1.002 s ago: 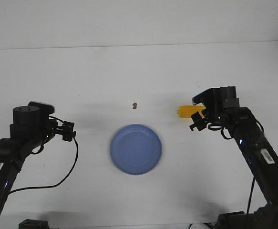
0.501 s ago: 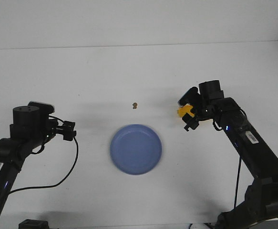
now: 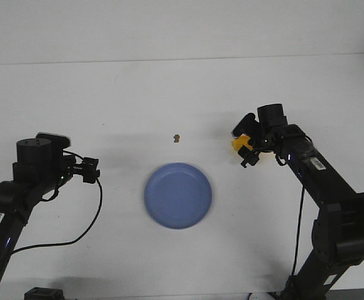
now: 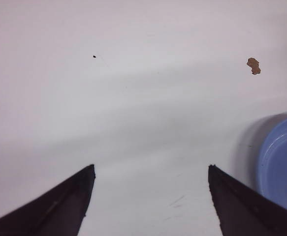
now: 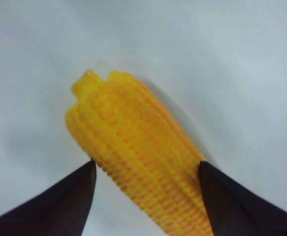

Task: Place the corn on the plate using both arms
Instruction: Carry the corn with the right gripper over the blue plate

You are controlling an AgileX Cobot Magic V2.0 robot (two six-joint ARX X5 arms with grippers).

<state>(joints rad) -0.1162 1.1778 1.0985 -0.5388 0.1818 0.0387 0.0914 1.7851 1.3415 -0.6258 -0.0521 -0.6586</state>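
The yellow corn (image 5: 133,147) lies on the white table right of the plate (image 3: 152,187), mostly hidden under my right gripper in the front view, where only a yellow bit (image 3: 238,144) shows. My right gripper (image 3: 245,145) is down over the cob. In the right wrist view the gripper (image 5: 147,164) has its jaws wide apart, one on each side of the cob, whose tapered end points away from it. My left gripper (image 3: 94,170) is open and empty left of the plate. In the left wrist view the gripper (image 4: 150,169) has bare table between its fingers and the plate's rim (image 4: 276,162) beside it.
A tiny brown speck (image 3: 177,137) lies on the table beyond the plate, also in the left wrist view (image 4: 253,65). The left arm's cable (image 3: 94,212) loops over the table left of the plate. The table's far edge meets a pale wall.
My right arm swung left and forward, bringing its gripper from beside the corn to over it, jaws on either side. The corn, the plate and the left arm have not moved.
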